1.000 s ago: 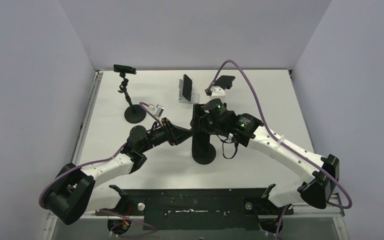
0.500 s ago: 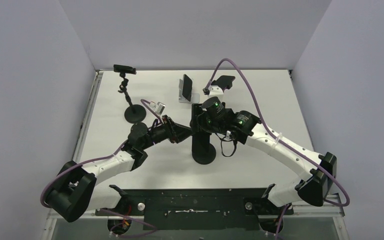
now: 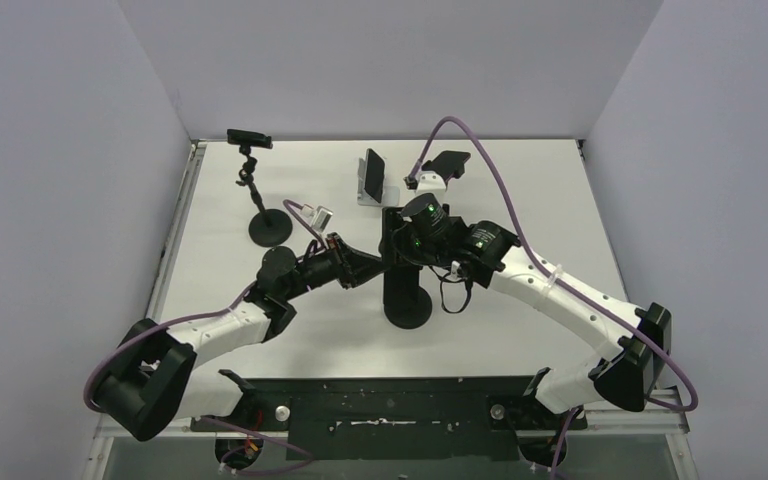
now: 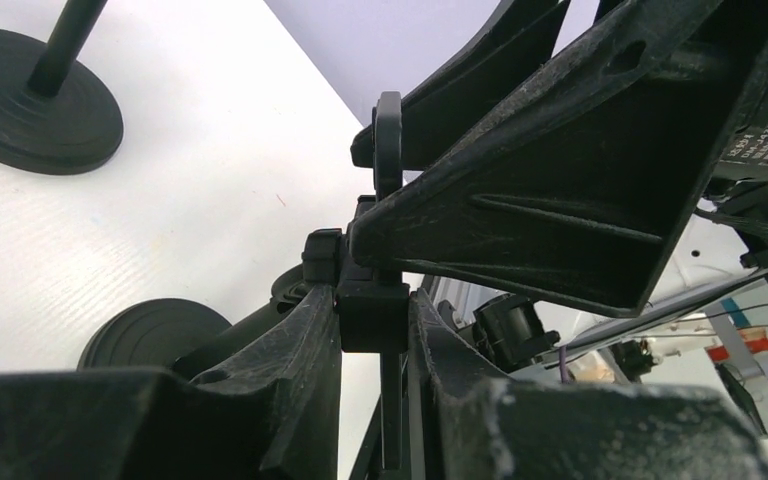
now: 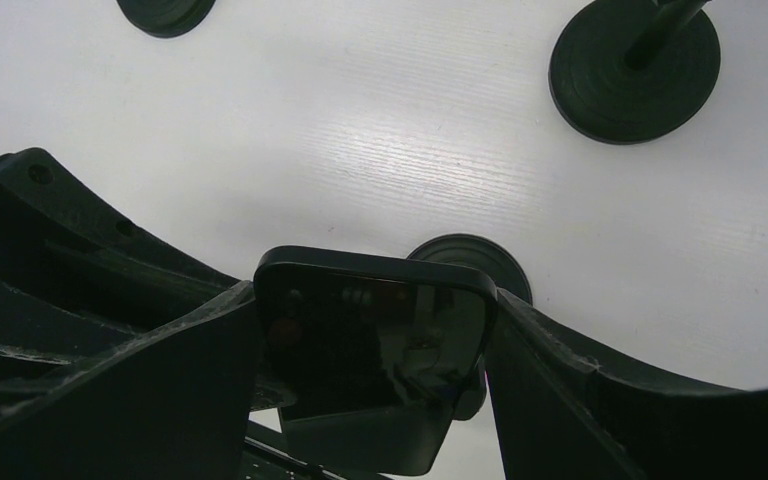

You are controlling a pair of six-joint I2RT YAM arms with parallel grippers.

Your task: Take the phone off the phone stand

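Note:
The phone (image 5: 360, 345), dark and glossy, sits upright atop the black phone stand (image 3: 408, 308) in the middle of the table. My right gripper (image 5: 375, 300) is shut on the phone, one finger pressed against each long edge. The stand's round base (image 5: 485, 260) shows below it. My left gripper (image 4: 372, 300) comes in from the left and is shut on the stand's black clamp block (image 4: 372, 322), just under the phone. In the top view both grippers (image 3: 385, 250) meet at the stand's head, and the phone itself is mostly hidden there.
A second black stand (image 3: 270, 228) with a phone clamped flat on top (image 3: 249, 138) rises at the back left. Another phone (image 3: 372, 172) leans on a small pale holder at the back centre. Grey walls close in the table's left, back and right.
The right wrist has barely moved, still on the phone. The left arm has barely shifted at the stand's head.

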